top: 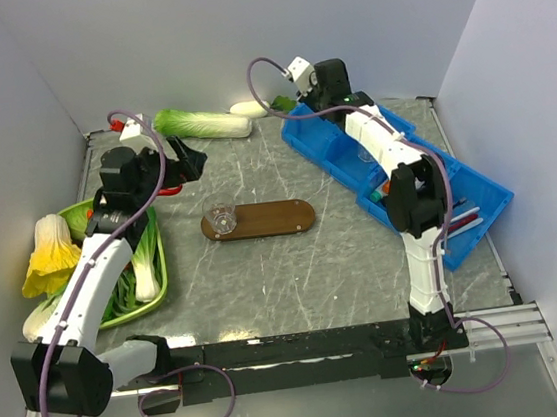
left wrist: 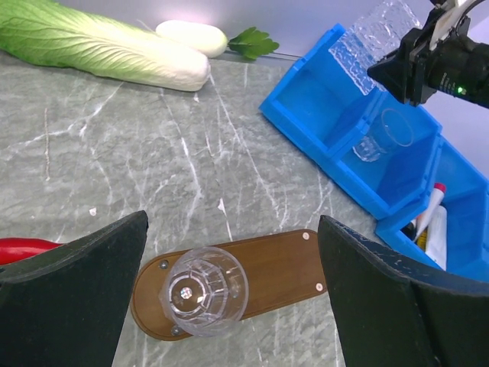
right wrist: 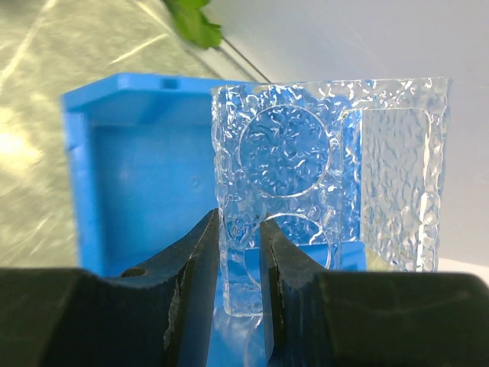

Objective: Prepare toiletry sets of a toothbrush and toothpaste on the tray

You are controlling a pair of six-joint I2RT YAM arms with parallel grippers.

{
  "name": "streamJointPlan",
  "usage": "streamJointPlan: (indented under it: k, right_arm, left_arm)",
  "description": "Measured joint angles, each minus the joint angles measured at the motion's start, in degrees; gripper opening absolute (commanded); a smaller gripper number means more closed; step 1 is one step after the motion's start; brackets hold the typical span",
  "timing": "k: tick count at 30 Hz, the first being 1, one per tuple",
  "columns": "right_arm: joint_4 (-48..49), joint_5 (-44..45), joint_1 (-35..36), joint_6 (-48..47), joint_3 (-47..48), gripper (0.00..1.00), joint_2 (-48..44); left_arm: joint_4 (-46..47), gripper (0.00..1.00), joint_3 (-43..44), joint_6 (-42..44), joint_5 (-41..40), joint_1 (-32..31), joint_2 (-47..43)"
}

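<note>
Right hand pinches textured clear holder (above blue bin).

Left gripper gap: wide, nothing between the 2 fingers.
Below that gap: 1 cup stands on the near end of the tray; the rest of the board is bare.
Ahead of it: bare table, then a cabbage lying across, well apart.
Right gripper gap: filled by 1 wall of a clear box.
Beneath it: the walls of a blue bin, close under the box.
</note>
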Motion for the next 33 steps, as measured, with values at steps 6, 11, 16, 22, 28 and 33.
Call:
streamJointPlan:
  k: [6,11,16,22,28,33]
  right_arm:
    - [-1.4,0.6,4.8,0.9,-7.7,0.0,-9.2]
    - [-2.3,0.6,9.7,3.8,-16.9,0.0,-20.3]
    - [-2.1,-0.7,15.3,9.2,-28.9,0.0,-32.0]
    - [-3.8,-3.9,22.9,16.4,-41.7,0.0,-41.2]
    - [-6.6,-6.1,29.6,22.0,-51.2,0.0,-49.8]
    - [-6.9,-6.7,31.3,24.9,-54.8,0.0,-58.9]
  left_arm:
    - [0.2,0.97,0.0,-0.4,2.3,0.0,-1.2]
    - [0.8,0.97,0.0,-0.8,4.6,0.0,-2.0]
    - [1.9,0.97,0.0,-2.7,9.7,0.0,-1.9]
    - [5.0,0.99,0.0,-5.6,17.7,-2.6,0.8]
    - [4.4,0.96,0.3,-7.0,23.6,-10.7,7.1]
    - [4.7,0.9,0.3,-9.4,28.0,-13.0,10.6]
